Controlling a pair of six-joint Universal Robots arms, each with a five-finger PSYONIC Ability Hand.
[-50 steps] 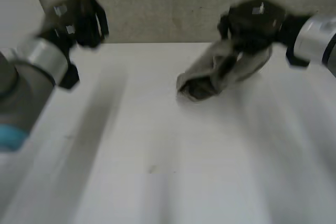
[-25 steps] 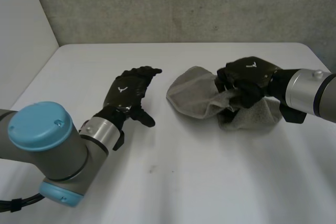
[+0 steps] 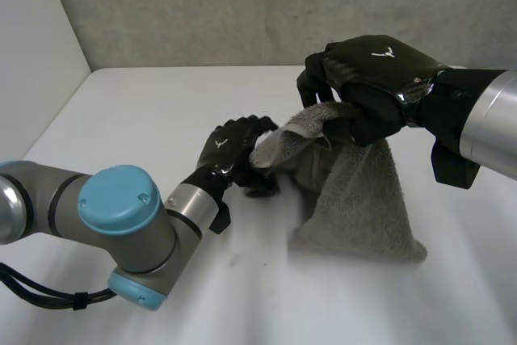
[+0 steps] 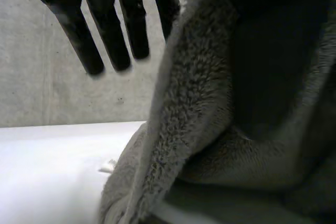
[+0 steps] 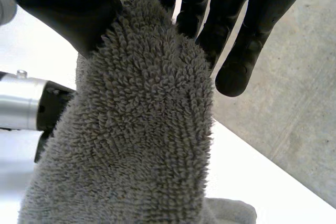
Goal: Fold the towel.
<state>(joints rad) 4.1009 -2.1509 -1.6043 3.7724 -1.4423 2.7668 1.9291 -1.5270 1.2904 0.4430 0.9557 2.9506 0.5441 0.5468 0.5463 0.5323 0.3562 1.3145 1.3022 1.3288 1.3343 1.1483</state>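
— First entry: the towel. Where is it?
— One grey terry towel (image 3: 355,199), bunched and not folded flat. Its top end is raised off the white table (image 3: 137,111). The rest drapes down, and the lower edge rests on the tabletop on the robot's right side.

— What holds it up?
— The right hand (image 3: 376,70), black, above the table. Its thumb is on one side of the top fold and its fingers (image 5: 233,72) come down the other side, with the pile pinched between them. In its own wrist view the cloth hangs straight down from that pinch.

— Second entry: the left hand?
— The left hand (image 3: 228,151), black, is low and near the tabletop. It is at the bunched edge of the towel that faces the robot's left. Its fingers (image 4: 86,35) are straight and slack, not curled round anything. In the head view the fingertips meet the fold, and in the left wrist view the edge of the cloth runs just beside them. I'd put it down as touching, not holding.

— Are the two hands together?
— They are near each other but apart. The right is higher, on the top fold, and the left is lower, on the side edge of the same cloth.

— Anything else to list?
— The left arm (image 3: 121,208), grey with a light-blue cap, reaching in low over the table. Behind the table is a grey concrete wall (image 3: 242,6).
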